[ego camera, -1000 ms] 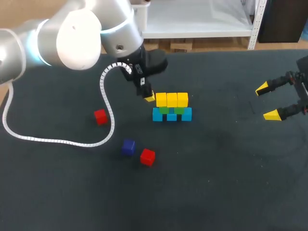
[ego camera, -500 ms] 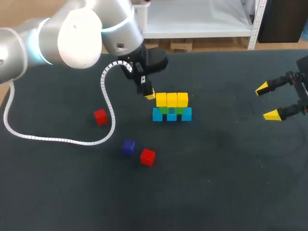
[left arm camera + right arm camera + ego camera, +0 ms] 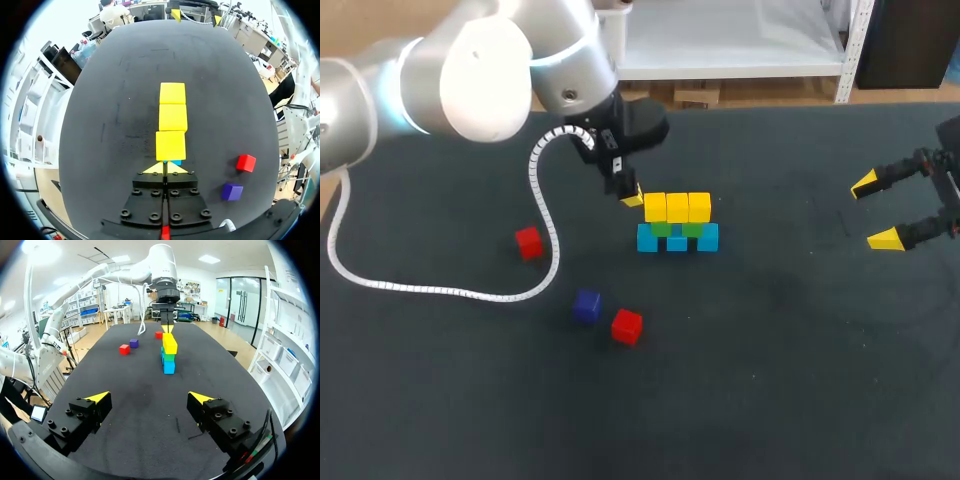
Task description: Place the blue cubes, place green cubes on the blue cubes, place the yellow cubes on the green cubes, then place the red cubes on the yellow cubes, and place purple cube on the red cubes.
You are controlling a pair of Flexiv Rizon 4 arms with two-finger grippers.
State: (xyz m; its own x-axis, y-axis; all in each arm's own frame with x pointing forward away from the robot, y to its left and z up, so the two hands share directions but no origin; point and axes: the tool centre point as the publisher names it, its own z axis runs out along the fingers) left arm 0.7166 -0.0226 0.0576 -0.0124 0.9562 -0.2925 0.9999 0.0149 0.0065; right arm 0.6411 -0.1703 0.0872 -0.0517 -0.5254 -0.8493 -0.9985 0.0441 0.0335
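A stack stands mid-table: three blue cubes [image 3: 677, 240] at the bottom, two green cubes [image 3: 676, 229] on them, three yellow cubes [image 3: 677, 207] in a row on top. My left gripper [image 3: 631, 199] is shut and empty, its tips right against the left end of the yellow row [image 3: 171, 145], as the left wrist view [image 3: 165, 168] shows. Two red cubes [image 3: 528, 242] [image 3: 627, 326] and a purple cube [image 3: 586, 306] lie loose on the table. My right gripper [image 3: 876, 211] hangs open far to the right, empty, facing the stack [image 3: 169, 354] from a distance.
A white ribbed cable [image 3: 440, 292] from my left arm loops over the table's left part, close to the left red cube. The black table top [image 3: 770, 380] spreads wide to the front and right.
The left gripper has shifted slightly right and back toward the yellow row's left end; since half a second ago nothing has moved. The right arm has kept still.
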